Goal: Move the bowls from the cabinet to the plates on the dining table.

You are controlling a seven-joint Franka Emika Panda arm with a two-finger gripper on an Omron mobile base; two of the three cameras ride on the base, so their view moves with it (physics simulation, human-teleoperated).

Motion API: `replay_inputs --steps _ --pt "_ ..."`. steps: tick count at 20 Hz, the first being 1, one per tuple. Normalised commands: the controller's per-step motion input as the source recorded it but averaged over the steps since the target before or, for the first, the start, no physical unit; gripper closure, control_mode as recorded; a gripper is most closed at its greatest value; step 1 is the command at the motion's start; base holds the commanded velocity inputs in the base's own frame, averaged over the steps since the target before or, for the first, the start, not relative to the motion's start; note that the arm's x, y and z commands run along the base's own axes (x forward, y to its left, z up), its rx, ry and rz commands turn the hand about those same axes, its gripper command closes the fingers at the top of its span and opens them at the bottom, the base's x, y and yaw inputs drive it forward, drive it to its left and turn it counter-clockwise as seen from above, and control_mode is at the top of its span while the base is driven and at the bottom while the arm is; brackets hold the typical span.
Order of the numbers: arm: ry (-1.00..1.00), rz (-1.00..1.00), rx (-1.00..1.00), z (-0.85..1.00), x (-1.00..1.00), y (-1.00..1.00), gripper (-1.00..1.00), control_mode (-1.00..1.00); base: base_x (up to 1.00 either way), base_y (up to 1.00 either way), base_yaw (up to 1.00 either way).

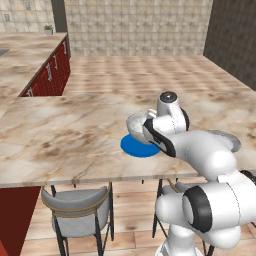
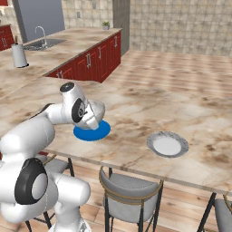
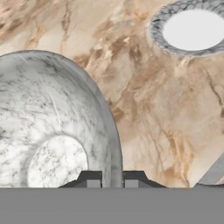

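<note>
a white robot arm's fingers (image 3: pixel 111 178) pinch the rim of a round grey-white marbled bowl (image 3: pixel 52 127), one tip inside and one outside the wall, holding it over a bright blue round flat plate (image 1: pixel 137 146) on the beige-brown veined marble dining table (image 2: pixel 181 104). the bowl's hollow carries nothing. whether it touches the blue plate cannot be told. a pale grey round plate (image 2: pixel 167 144) lies bare on the table, well apart from the blue one.

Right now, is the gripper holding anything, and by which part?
Yes: the gripper is shut on the marbled bowl, pinching its rim between the two fingertips, one inside and one outside the wall, over the blue plate.
</note>
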Motion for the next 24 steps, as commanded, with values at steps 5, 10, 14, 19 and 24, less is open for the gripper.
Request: replay_inputs --steps 5,10,14,19,24 --pt "0.0 0.0 0.0 -0.2 0.13 0.0 1.0 -1.0 0.0 0.0 0.0" --pt "0.0 0.0 0.0 -0.14 0.04 0.0 1.0 -1.0 0.0 0.0 0.0" --pt "0.0 0.0 0.0 -0.01 0.0 0.03 1.0 -1.0 0.0 0.0 0.0" --pt "0.0 0.0 0.0 -0.02 0.0 0.07 1.0 -1.0 0.0 0.0 0.0" --pt "0.0 0.0 0.0 -0.19 0.08 0.02 1.0 -1.0 0.0 0.0 0.0"
